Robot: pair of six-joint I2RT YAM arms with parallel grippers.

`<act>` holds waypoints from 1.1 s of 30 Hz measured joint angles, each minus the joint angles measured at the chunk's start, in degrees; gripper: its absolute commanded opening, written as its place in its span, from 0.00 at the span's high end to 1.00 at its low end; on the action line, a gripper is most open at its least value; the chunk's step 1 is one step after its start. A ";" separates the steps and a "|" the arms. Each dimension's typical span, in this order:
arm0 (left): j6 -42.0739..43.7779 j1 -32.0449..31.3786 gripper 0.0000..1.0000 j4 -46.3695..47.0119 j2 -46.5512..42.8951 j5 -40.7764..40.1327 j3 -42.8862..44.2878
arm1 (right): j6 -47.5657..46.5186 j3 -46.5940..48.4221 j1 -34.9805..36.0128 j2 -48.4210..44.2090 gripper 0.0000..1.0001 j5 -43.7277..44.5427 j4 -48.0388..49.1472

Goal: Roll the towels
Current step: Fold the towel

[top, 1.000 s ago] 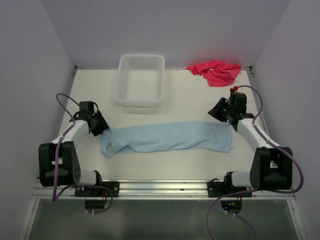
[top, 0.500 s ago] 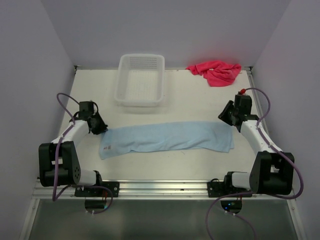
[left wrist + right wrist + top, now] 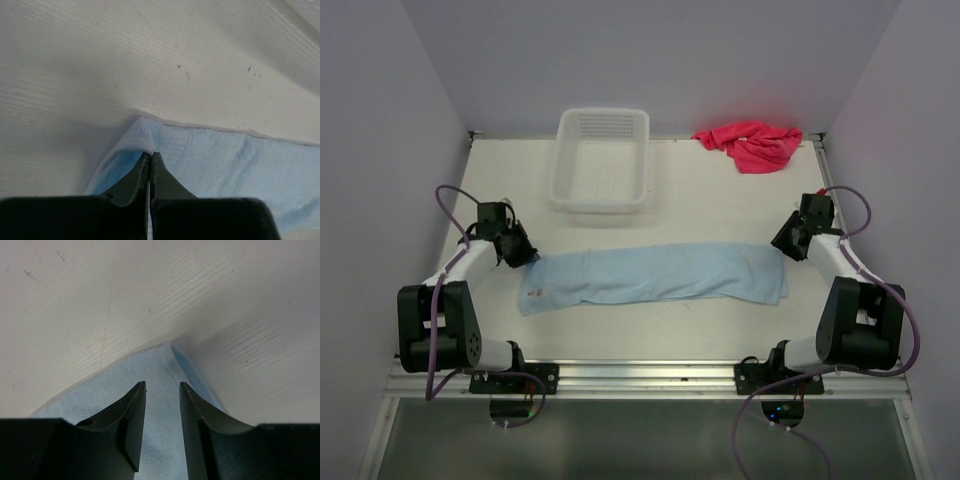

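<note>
The light blue towel (image 3: 660, 273) lies flat as a long strip across the middle of the table. My left gripper (image 3: 525, 255) is at its far left corner, where the jaws are shut on the towel's (image 3: 225, 165) lifted edge, tips (image 3: 150, 155) pressed together. My right gripper (image 3: 785, 243) hovers at the far right corner. In the right wrist view it (image 3: 162, 385) stands open above the towel (image 3: 100, 392), with cloth showing in the gap. The pink-red towel (image 3: 750, 143) lies crumpled at the back right.
A white mesh basket (image 3: 603, 205) stands at the back, left of centre. Grey walls close in the table on the left, back and right. A metal rail with the arm bases (image 3: 640, 375) runs along the near edge.
My left gripper has closed on the towel's far left corner. My right arm has swung outward to the right, to the towel's far right corner, with its jaws a little wider.
</note>
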 measured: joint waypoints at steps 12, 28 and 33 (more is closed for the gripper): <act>0.13 0.22 1.00 0.13 -0.02 1.64 0.00 | -1.81 0.52 0.02 2.60 0.60 1.49 0.09; 0.74 0.31 1.00 0.13 -1.22 1.90 0.00 | -4.04 2.01 -0.04 8.20 0.58 1.22 4.63; 0.76 0.74 1.00 0.15 -1.22 2.14 0.00 | -4.50 2.25 -0.04 9.51 0.62 1.03 6.49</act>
